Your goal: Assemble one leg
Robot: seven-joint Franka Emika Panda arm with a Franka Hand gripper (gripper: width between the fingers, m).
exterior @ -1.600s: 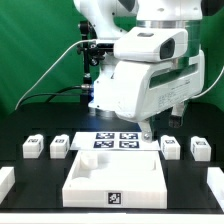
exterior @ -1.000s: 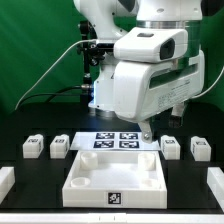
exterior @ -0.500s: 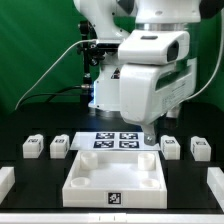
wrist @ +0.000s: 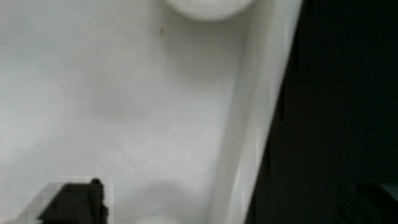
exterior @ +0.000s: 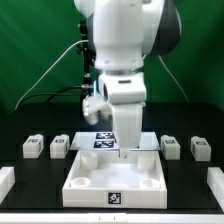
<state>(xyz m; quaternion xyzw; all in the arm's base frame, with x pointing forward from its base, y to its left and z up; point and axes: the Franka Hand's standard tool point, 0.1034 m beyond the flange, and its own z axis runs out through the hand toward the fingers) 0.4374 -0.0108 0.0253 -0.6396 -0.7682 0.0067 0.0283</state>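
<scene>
Four small white legs stand on the black table, two on the exterior view's left (exterior: 32, 147) (exterior: 60, 146) and two on its right (exterior: 171, 146) (exterior: 200, 148). My gripper (exterior: 124, 148) hangs low over the back rim of the large white tray (exterior: 150, 185), apart from every leg. In the wrist view the tray floor (wrist: 125, 110) and its rim (wrist: 267, 100) fill the left part of the picture, with a round boss (wrist: 210, 8) at one edge. One dark finger (wrist: 75, 200) shows far to the side; the other is lost against the black table. The gripper (wrist: 199, 208) is open and empty.
The marker board (exterior: 103, 141) lies behind the tray, partly hidden by my arm. White pieces sit at the table's far left (exterior: 5, 180) and far right (exterior: 215, 180). A green curtain stands behind.
My arm has turned about its wrist, and the gripper has moved toward the exterior view's left and lower, from beside the marker board to the tray's back rim. The legs and the tray have not moved.
</scene>
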